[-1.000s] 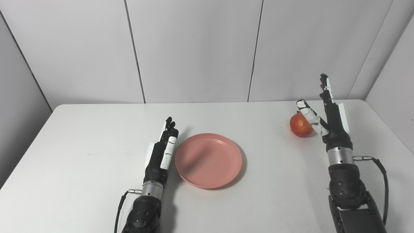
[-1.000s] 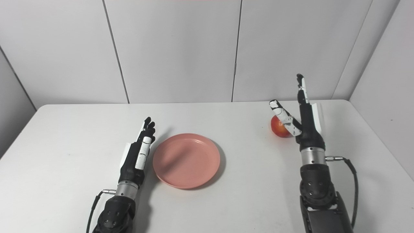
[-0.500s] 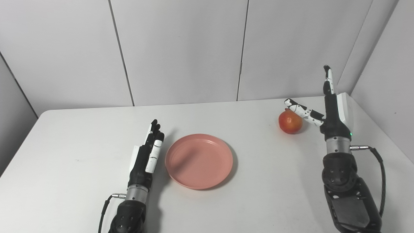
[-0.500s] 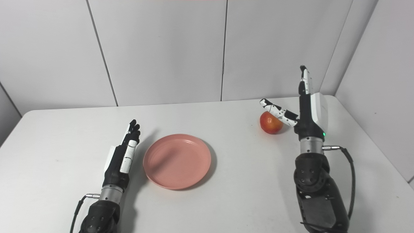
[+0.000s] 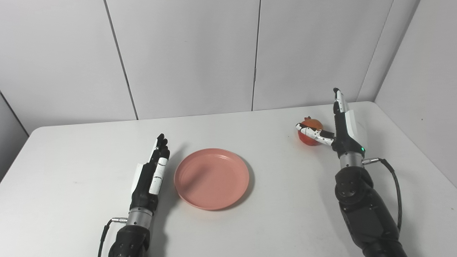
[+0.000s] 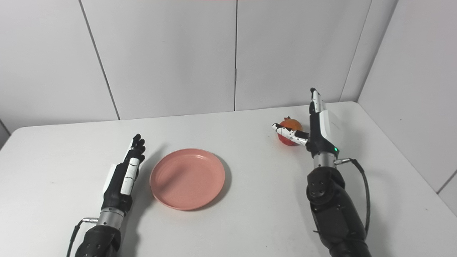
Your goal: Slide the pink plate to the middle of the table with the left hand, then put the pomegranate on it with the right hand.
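Note:
The pink plate [image 5: 212, 178] lies flat near the middle of the white table [image 5: 71, 150]. My left hand [image 5: 150, 175] stands edge-on just left of the plate, fingers straight and together, holding nothing, a small gap from the rim. The red-orange pomegranate [image 5: 309, 130] sits at the back right of the table. My right hand [image 5: 339, 125] is right beside it, open: the fingers point up along the fruit's right side and the thumb reaches across its front. Whether the thumb touches the fruit is unclear.
Grey wall panels stand behind the table and along the right side. The table's back right corner lies just beyond the right hand. A black cable [image 5: 392, 178] loops off the right wrist.
The camera has swung right, shifting the whole picture left. The right hand has moved forward and lower beside the pomegranate, its thumb now across the fruit's front. The left hand has drawn slightly left, away from the plate, which keeps its place.

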Controlling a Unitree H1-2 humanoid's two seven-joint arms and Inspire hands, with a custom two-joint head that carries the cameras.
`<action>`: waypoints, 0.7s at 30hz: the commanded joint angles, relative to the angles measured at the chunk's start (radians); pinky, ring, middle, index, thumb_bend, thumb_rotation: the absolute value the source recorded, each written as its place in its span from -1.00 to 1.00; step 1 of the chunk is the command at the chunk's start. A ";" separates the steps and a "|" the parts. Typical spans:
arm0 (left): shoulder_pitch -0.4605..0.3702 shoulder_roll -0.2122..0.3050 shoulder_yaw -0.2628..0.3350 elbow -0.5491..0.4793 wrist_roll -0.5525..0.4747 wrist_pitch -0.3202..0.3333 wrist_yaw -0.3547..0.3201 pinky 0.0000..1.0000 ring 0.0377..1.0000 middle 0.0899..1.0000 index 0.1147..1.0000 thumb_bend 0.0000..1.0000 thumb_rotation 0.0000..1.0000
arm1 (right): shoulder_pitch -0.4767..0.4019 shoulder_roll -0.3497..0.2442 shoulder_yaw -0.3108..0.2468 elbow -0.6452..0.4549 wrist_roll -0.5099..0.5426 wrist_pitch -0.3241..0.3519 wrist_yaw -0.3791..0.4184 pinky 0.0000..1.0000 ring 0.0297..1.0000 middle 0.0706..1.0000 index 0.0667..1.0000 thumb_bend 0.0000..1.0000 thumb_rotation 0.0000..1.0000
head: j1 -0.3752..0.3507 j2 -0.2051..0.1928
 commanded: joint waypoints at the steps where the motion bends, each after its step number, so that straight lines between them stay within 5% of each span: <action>1: 0.001 0.016 0.006 -0.017 -0.009 -0.020 -0.011 1.00 1.00 1.00 1.00 0.41 1.00 | -0.063 -0.025 0.006 0.001 -0.015 -0.001 -0.038 0.75 0.92 0.97 1.00 0.97 -0.05 | 0.001 -0.001; 21: 0.020 0.018 0.003 -0.056 -0.012 -0.003 -0.026 1.00 1.00 1.00 1.00 0.37 1.00 | -0.115 -0.053 0.072 0.197 0.024 -0.078 -0.106 0.64 0.77 0.79 0.82 1.00 -0.25 | 0.013 0.019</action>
